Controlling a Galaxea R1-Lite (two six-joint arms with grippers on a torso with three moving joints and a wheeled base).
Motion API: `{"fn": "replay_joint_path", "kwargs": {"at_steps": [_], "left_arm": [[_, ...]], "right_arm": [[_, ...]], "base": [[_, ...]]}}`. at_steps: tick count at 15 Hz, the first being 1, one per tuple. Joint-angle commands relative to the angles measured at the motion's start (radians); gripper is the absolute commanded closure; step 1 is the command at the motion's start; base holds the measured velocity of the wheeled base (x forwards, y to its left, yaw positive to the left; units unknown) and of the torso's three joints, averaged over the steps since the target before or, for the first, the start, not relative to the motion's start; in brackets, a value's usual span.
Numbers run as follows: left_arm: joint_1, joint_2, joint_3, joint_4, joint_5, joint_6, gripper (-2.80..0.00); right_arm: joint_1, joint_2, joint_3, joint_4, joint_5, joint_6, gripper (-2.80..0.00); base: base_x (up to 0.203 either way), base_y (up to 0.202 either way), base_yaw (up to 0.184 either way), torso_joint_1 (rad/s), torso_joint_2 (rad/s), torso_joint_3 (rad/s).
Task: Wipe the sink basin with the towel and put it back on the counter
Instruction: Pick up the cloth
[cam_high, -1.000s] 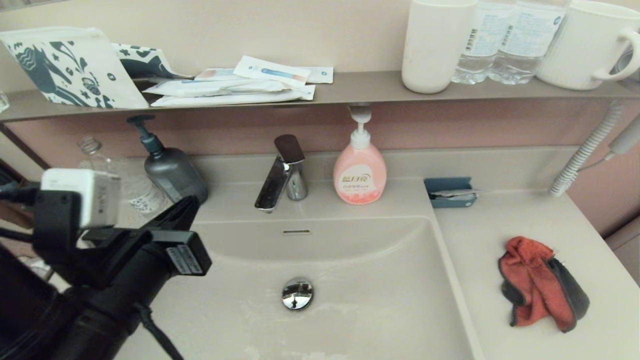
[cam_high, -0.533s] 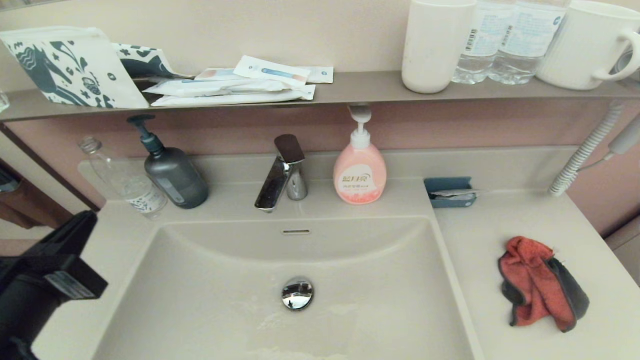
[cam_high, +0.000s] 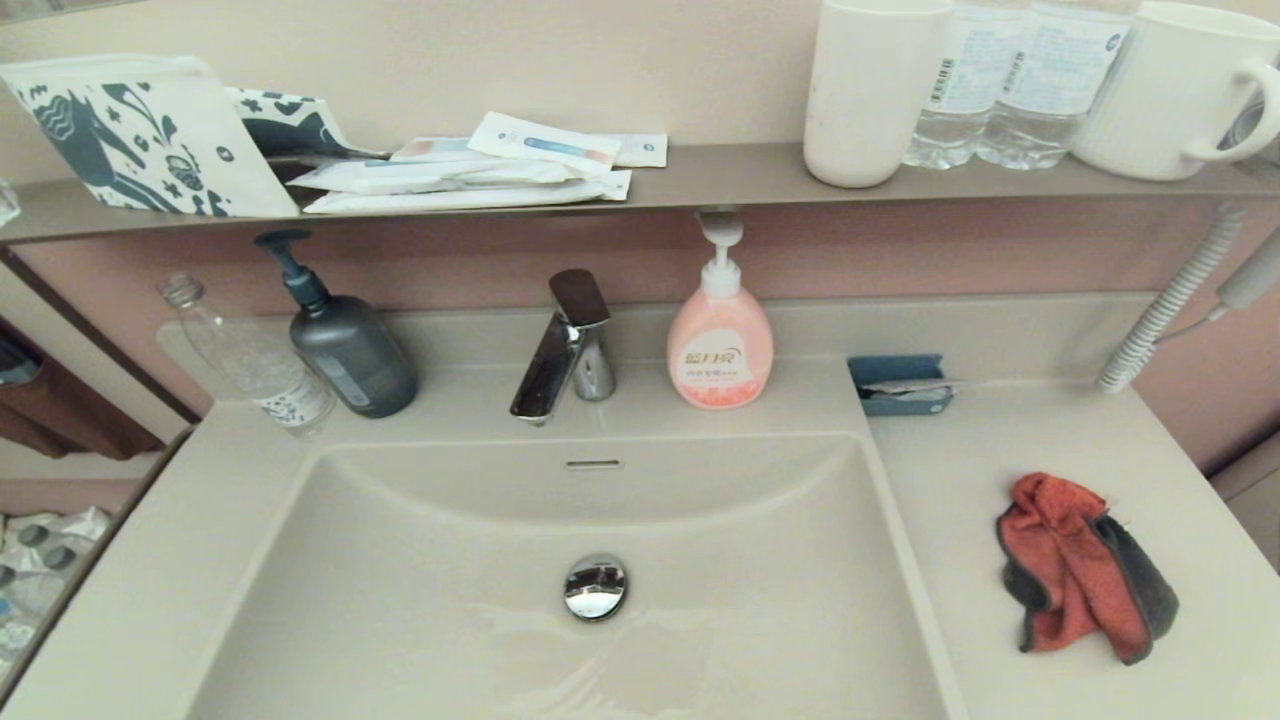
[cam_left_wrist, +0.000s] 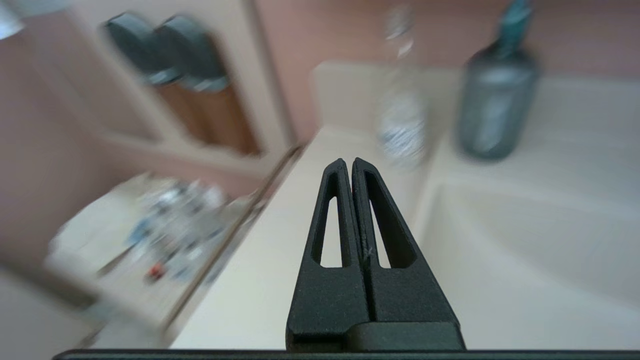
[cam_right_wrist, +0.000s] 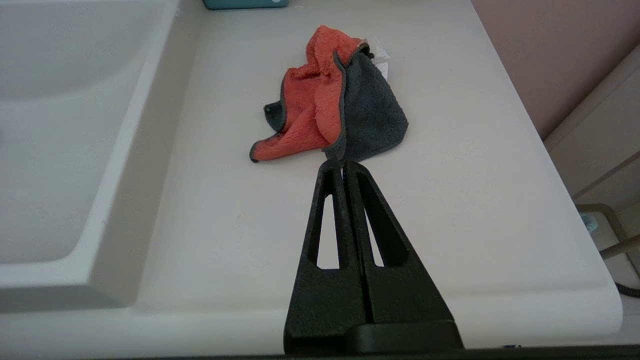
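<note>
The towel (cam_high: 1085, 570), red-orange with a dark grey face, lies crumpled on the beige counter (cam_high: 1000, 450) to the right of the sink basin (cam_high: 450, 560). The basin has a chrome drain plug (cam_high: 595, 587), an overflow slot (cam_high: 593, 464) and wet streaks on its floor. Neither arm shows in the head view. My right gripper (cam_right_wrist: 342, 164) is shut and empty, held back near the counter's front edge, pointing at the towel (cam_right_wrist: 330, 105) without touching it. My left gripper (cam_left_wrist: 348, 162) is shut and empty over the counter left of the basin.
Behind the basin stand a faucet (cam_high: 560, 350), a pink soap bottle (cam_high: 720, 345), a grey pump bottle (cam_high: 345, 345) and a clear bottle (cam_high: 250, 365). A blue tray (cam_high: 900, 385) sits at the counter's back. The shelf (cam_high: 700, 175) above carries cups, bottles, packets and a patterned pouch (cam_high: 130, 130).
My left arm has drawn back from over the basin's left side toward the lower left and has left the head view. The towel has not moved.
</note>
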Motion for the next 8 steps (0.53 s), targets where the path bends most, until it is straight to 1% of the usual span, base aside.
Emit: {"fn": "replay_joint_path", "kwargs": {"at_steps": [1,3,4,5,8], "left_arm": [[0.043,-0.178,-0.007,0.157,0.0,-0.001,0.0],[0.059,-0.253,0.014,0.255,-0.027,-0.015,0.0],[0.06,-0.274,0.035,0.276,-0.067,-0.027,0.0],[0.06,-0.3,0.053,0.283,-0.108,-0.034,0.0],[0.061,-0.389,0.094,0.289,-0.198,-0.038,0.0]], "right_arm": [[0.0,0.001,0.0,0.0,0.0,0.0,0.0],[0.0,0.001,0.0,0.0,0.0,0.0,0.0],[0.0,0.001,0.0,0.0,0.0,0.0,0.0],[0.0,0.001,0.0,0.0,0.0,0.0,0.0],[0.0,0.001,0.0,0.0,-0.001,0.0,0.0]], "base": [[0.0,0.0,0.0,0.0,0.0,0.0],[0.0,0.0,0.0,0.0,0.0,0.0],[0.0,0.0,0.0,0.0,0.0,0.0],[0.0,0.0,0.0,0.0,0.0,0.0],[0.0,0.0,0.0,0.0,0.0,0.0]]}}
